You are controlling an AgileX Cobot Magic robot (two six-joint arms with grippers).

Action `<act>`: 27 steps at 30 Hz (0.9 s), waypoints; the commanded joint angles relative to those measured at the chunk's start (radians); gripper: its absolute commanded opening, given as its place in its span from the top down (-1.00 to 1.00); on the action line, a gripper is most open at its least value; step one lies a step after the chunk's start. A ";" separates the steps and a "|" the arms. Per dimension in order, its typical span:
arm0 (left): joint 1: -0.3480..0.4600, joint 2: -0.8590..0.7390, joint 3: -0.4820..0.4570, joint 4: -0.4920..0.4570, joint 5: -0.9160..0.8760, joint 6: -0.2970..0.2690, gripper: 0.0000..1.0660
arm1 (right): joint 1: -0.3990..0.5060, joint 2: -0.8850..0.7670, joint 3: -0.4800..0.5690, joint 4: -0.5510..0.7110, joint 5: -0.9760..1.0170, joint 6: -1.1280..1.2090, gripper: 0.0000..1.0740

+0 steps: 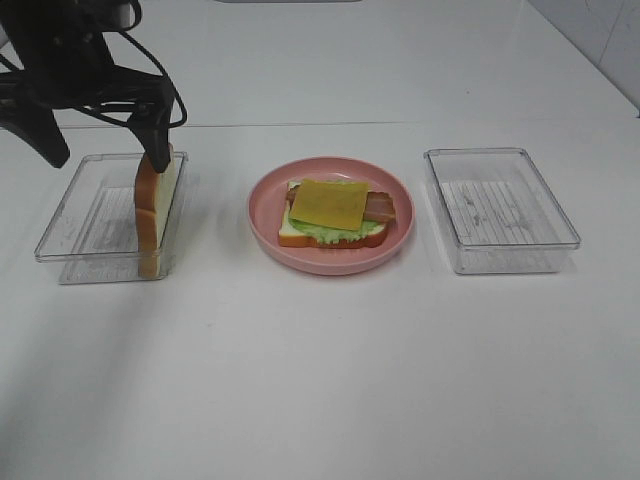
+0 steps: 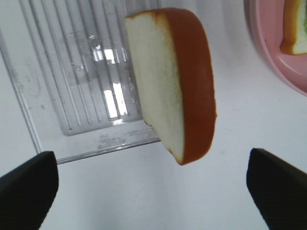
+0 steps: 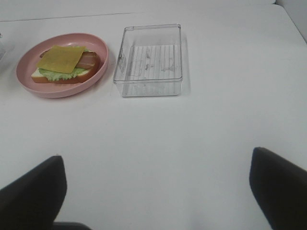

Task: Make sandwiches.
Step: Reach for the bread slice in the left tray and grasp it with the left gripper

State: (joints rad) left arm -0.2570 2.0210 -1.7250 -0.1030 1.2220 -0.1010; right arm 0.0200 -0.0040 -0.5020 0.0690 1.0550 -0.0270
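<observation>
White and glossy, the surface (image 1: 320, 380) is filling nearly all of the high view, with a pink plate (image 1: 331, 262) sitting at its centre and a clear tray on either side. On the plate the half-built sandwich (image 1: 338, 213) is lying flat: a bottom slice, green lettuce (image 1: 338, 234), a strip of bacon (image 1: 381, 207) and a yellow cheese square (image 1: 331, 203) on top, with no upper slice yet. That missing bread slice (image 1: 158, 208) is standing on edge in the left tray (image 1: 85, 222), at the middle left of the frame, leaning against the tray's right-hand wall. The left pincer (image 2: 153, 184) is hanging directly over it with its jaws spread wide and nothing between them, the slice's brown crust facing up toward the wrist camera. The right pincer (image 3: 156, 191) is also spread and holding nothing, hovering over bare surface below the empty right tray (image 3: 149, 61) in its view. The risk, as I judge it, is lying in the slice's lean: if one finger is touching before the other, the bread could be tipping over flat into the tray or pushing the light tray sideways. A grip on the crust alone could be letting the slice swing and land crooked on the cheese, dragging that square off the stack.
</observation>
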 commanded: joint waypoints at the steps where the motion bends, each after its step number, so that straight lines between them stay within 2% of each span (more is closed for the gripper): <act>1: -0.002 0.011 0.006 -0.060 -0.020 0.018 -0.91 | -0.001 -0.024 0.002 0.007 -0.005 -0.013 -0.83; 10: -0.002 0.081 -0.001 -0.050 -0.039 0.036 -0.91 | -0.001 -0.024 0.002 0.007 -0.005 -0.013 -0.83; 15: -0.002 0.145 -0.051 -0.037 -0.050 0.035 -0.88 | -0.001 -0.024 0.002 0.007 -0.005 -0.013 -0.83; 21: -0.002 0.162 -0.055 -0.024 -0.031 0.035 -0.85 | -0.001 -0.024 0.002 0.009 -0.005 -0.013 -0.83; 23: -0.001 0.166 -0.055 -0.009 -0.008 0.044 -0.67 | -0.001 -0.024 0.002 0.009 -0.005 -0.013 -0.83; 24: -0.001 0.166 -0.055 -0.009 -0.008 0.044 -0.67 | -0.001 -0.024 0.002 0.009 -0.005 -0.013 -0.83; 25: -0.001 0.166 -0.055 -0.004 -0.006 0.045 -0.59 | -0.001 -0.024 0.002 0.009 -0.005 -0.013 -0.83; 26: -0.001 0.166 -0.055 0.002 -0.006 0.046 -0.35 | -0.001 -0.024 0.002 0.009 -0.005 -0.013 -0.83; 27: -0.001 0.166 -0.055 0.002 -0.006 0.046 -0.35 | -0.001 -0.024 0.002 0.009 -0.005 -0.013 -0.83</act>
State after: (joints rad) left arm -0.2570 2.1860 -1.7770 -0.1110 1.2030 -0.0600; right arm 0.0200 -0.0040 -0.5020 0.0720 1.0550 -0.0270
